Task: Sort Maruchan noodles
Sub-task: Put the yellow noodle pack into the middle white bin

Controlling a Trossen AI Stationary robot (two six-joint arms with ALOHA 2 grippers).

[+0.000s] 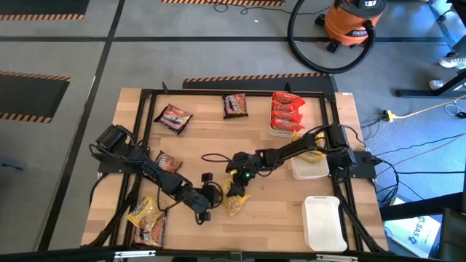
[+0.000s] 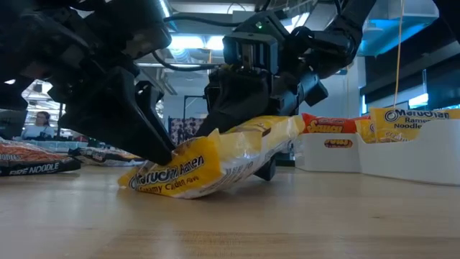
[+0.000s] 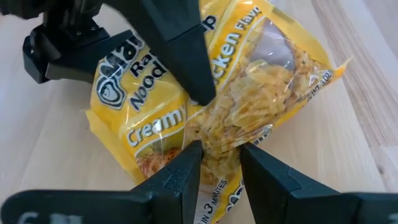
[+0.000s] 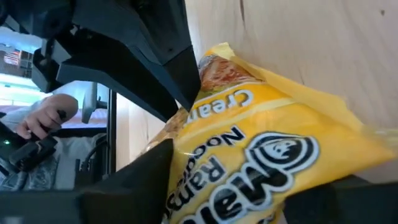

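Observation:
A yellow Maruchan noodle packet [image 1: 234,198] lies tilted near the table's front middle, between both grippers. My left gripper [image 3: 221,158] reaches in from the table's left and is shut on the packet's lower end. My right gripper [image 4: 249,186] comes from the right, and its fingers straddle the packet's raised end [image 2: 284,129]. Dark brown packets [image 1: 173,116] [image 1: 235,105] [image 1: 167,161] lie flat on the wood. Red packets [image 1: 286,113] fill a white tray at the back right. My left gripper pinches the yellow packet's narrow end [image 3: 217,140] between its two fingers, slanting down from the table's left. That end [image 2: 144,180] rests on the table and the plastic is crumpled at the fingers. My right gripper is closing on the other half of the packet. One finger [image 3: 186,68] lies across the printed face and the other is hidden under the packet. It slants down from the table's right. That end stands raised off the wood.
A white tray [image 1: 309,166] with yellow packets sits beside the right arm, and an empty white tray [image 1: 324,222] lies at the front right. A yellow packet [image 1: 143,213] and a brown one [image 1: 153,231] lie at the front left. A black frame [image 1: 240,92] rims the table.

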